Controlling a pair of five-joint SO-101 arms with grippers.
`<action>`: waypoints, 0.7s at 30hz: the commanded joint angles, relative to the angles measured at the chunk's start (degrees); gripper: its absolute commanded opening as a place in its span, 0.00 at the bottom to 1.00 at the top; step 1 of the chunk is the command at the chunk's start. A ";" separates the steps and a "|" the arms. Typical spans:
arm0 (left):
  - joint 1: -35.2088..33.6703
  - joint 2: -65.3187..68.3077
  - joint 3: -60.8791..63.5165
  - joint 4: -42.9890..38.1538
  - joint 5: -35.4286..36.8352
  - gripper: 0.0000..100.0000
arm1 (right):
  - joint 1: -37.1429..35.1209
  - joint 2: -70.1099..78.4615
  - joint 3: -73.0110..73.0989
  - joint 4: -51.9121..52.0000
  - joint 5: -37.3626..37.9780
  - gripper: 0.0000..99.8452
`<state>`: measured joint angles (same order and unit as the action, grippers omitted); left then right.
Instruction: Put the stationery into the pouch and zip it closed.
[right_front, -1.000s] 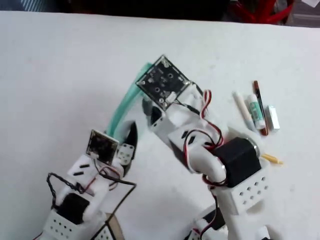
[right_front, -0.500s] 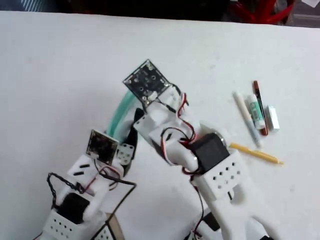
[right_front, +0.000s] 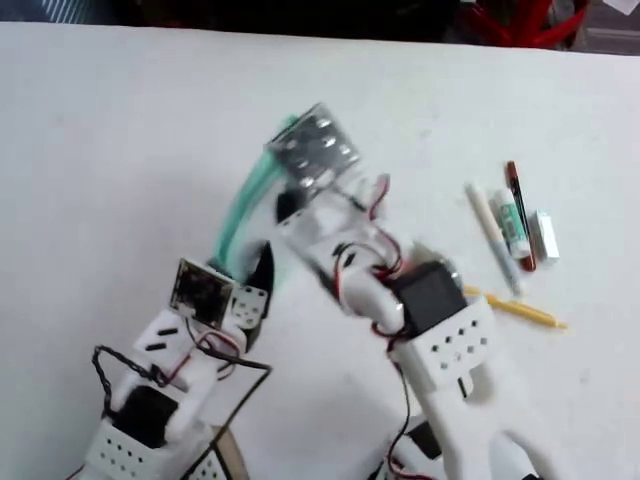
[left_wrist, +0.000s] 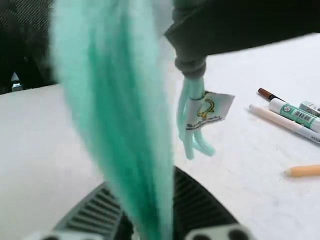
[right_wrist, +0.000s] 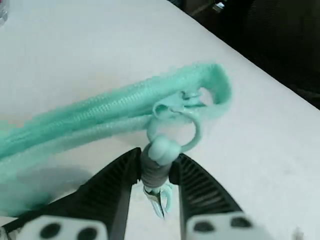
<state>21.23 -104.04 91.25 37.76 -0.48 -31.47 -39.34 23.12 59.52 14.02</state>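
The teal pouch (right_front: 243, 205) hangs off the table between both arms. My left gripper (right_front: 258, 282) is shut on its near end, and the fabric runs up from between the ribbed fingers (left_wrist: 200, 205). At the far end, my right gripper (right_wrist: 155, 169) is shut on the zipper pull (right_wrist: 161, 149), a teal cord with a small tag (left_wrist: 206, 112). The slider (right_wrist: 172, 106) sits close to the pouch's (right_wrist: 105, 115) end. Loose stationery lies to the right: a white pen (right_front: 490, 233), a green-and-white tube (right_front: 512, 222), a red-brown pen (right_front: 518, 208), an eraser (right_front: 545, 235) and a yellow pencil (right_front: 515, 307).
The white table (right_front: 120, 140) has free room on its left and far side. Cables trail from the left arm's base (right_front: 140, 420) at the near edge. Dark and red objects stand beyond the far edge (right_front: 520, 20).
The right arm's wrist swung left, then back toward the far side, tugging the zipper pull; its elbow moved off the yellow pencil. The left arm stayed put, holding the pouch.
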 joint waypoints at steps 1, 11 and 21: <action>-2.15 -0.66 -6.33 0.09 7.03 0.13 | 4.00 -0.84 0.62 -2.15 0.09 0.02; 3.82 -0.40 -10.11 -7.38 5.10 0.10 | 3.38 -0.92 3.16 -3.82 0.18 0.02; 5.32 -0.40 -10.20 -10.29 1.14 0.02 | 2.86 -0.92 3.43 -3.47 0.18 0.02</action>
<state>24.84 -104.04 84.04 29.41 1.10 -28.04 -39.34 26.90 56.53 14.02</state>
